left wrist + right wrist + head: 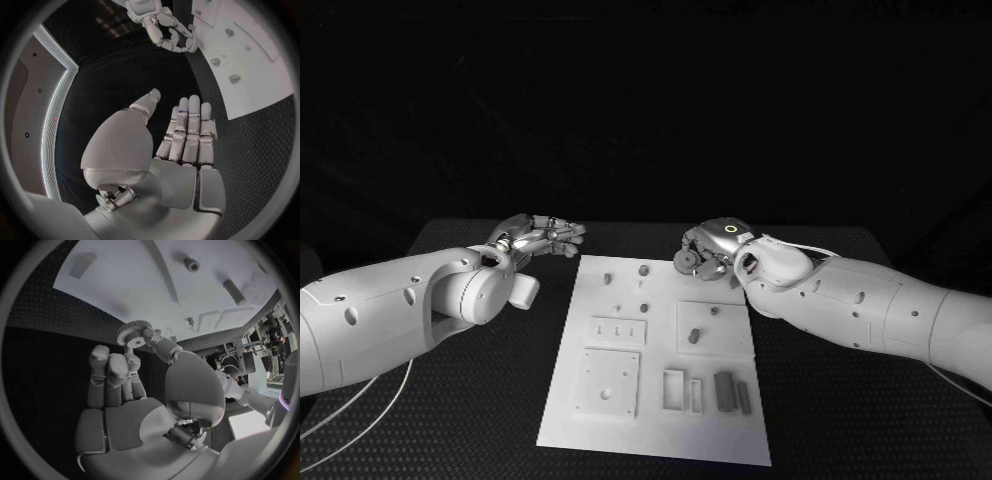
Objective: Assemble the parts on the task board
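Observation:
The white task board (pixel 653 400) lies in the middle of the table, with small pegs (pixel 645 269) standing in its far half and recessed plates nearer me. My right hand (pixel 711 246) hovers over the board's far right corner and pinches a small toothed gear (pixel 687 262) between thumb and a finger. In the right wrist view the gear (pixel 133 334) sits at the fingertips above the board (pixel 125 285). My left hand (pixel 540 236) is off the board's far left corner; in the left wrist view this hand (pixel 187 137) holds nothing, its fingers stretched straight.
Two dark grey bars (pixel 724 390) lie on the surface near the board's front right, beside narrow rectangular cut-outs (pixel 674 388). A square plate (pixel 609 381) sits front left. Black table surface (pixel 473 400) surrounds the board on both sides.

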You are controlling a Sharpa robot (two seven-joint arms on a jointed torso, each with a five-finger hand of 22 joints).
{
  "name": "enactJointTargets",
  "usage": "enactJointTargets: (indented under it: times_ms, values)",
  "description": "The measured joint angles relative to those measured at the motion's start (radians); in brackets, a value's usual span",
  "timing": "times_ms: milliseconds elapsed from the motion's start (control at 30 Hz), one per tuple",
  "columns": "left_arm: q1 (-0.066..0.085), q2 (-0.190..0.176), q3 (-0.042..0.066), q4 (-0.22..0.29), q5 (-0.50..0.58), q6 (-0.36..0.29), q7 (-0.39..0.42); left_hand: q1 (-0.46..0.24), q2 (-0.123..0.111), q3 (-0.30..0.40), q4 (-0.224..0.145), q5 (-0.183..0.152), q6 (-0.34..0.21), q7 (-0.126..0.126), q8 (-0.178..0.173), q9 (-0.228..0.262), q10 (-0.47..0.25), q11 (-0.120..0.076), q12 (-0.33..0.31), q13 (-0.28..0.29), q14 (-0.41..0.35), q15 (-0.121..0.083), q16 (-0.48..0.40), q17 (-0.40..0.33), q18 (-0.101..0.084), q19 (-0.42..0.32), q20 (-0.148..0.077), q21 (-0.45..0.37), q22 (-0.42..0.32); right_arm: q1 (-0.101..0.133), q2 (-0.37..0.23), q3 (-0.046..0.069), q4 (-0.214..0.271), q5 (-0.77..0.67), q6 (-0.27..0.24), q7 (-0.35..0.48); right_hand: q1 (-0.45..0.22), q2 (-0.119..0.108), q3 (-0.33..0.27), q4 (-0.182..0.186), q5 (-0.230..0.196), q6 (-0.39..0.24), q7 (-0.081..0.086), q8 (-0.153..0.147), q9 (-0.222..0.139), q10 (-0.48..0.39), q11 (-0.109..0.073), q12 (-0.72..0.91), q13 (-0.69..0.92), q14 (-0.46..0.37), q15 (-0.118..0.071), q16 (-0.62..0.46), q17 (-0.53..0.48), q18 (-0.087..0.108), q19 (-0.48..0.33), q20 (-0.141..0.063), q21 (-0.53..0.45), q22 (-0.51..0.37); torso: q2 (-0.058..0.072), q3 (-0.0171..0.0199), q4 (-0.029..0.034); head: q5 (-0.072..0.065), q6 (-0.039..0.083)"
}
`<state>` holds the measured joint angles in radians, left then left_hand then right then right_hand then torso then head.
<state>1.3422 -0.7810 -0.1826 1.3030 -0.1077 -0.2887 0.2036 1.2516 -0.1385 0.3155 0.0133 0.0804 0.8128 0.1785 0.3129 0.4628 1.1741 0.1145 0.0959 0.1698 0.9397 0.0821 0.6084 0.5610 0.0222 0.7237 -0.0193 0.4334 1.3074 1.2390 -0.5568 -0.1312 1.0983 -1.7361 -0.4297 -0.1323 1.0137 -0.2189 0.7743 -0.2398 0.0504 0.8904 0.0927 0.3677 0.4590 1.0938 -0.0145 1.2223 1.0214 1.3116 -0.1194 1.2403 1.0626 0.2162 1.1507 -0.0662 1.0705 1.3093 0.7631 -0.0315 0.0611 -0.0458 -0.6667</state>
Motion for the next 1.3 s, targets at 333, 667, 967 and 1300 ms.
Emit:
enactJointTargets:
  times_ms: [333,667,967,1300]
  values:
    - [0.000,0.004,0.000,0.000,0.000,0.000,0.000,0.000,0.000,0.000,0.000,0.000,0.000,0.000,0.000,0.000,0.000,0.000,-0.004,0.000,0.000,0.000,0.000,0.000,0.000,0.000,0.000,0.000,0.000,-0.001,0.074,-0.003,0.025,-0.046,-0.024,-0.034,0.004,-0.004,0.012,0.011,0.000,0.004,-0.004,0.000,0.002,0.004,0.000,0.000,-0.001,0.002,0.002,0.000,0.001,0.000,0.004,-0.001,0.000,0.000,0.000,0.0003,0.0016,0.006,0.004]
    - [0.000,0.010,0.000,-0.005,-0.001,0.000,0.000,0.000,0.000,0.000,0.000,0.000,0.000,0.000,0.000,0.000,0.000,0.000,-0.003,0.001,0.000,0.000,0.000,0.000,0.000,0.000,0.000,0.000,0.001,-0.016,0.123,-0.015,0.008,-0.076,-0.035,-0.054,0.005,-0.013,0.019,0.019,0.000,0.006,-0.006,0.000,0.004,0.004,0.000,-0.001,-0.002,0.000,0.000,-0.004,0.002,0.000,0.007,-0.003,0.000,0.000,0.001,-0.0007,0.0031,0.019,0.003]
    - [0.000,0.014,0.000,-0.008,-0.001,0.000,0.000,-0.003,0.003,-0.003,-0.003,0.000,0.000,0.000,0.000,0.001,0.000,0.000,-0.003,0.001,0.000,0.000,0.000,0.000,0.000,0.000,0.000,0.000,0.001,-0.036,0.155,-0.027,-0.028,-0.087,-0.033,-0.059,0.005,-0.013,0.019,0.019,0.000,0.006,-0.006,-0.002,0.004,0.007,0.000,-0.001,-0.003,0.000,0.000,-0.004,0.002,0.000,0.007,-0.003,0.000,0.000,0.001,-0.0007,0.0031,0.023,0.000]
    - [0.000,0.018,0.000,-0.009,-0.001,0.000,-0.001,-0.003,0.003,-0.003,-0.003,0.000,0.000,0.000,0.000,0.001,0.000,0.000,-0.003,0.001,0.000,0.000,0.000,0.000,0.000,0.000,0.000,0.000,0.000,-0.036,0.175,-0.028,-0.047,-0.092,-0.031,-0.061,0.005,-0.013,0.022,0.022,0.000,0.008,-0.008,-0.003,0.005,0.007,0.000,-0.003,-0.003,0.000,0.000,-0.003,0.002,0.000,0.008,-0.002,0.000,0.000,0.001,0.0000,0.0009,0.026,0.000]
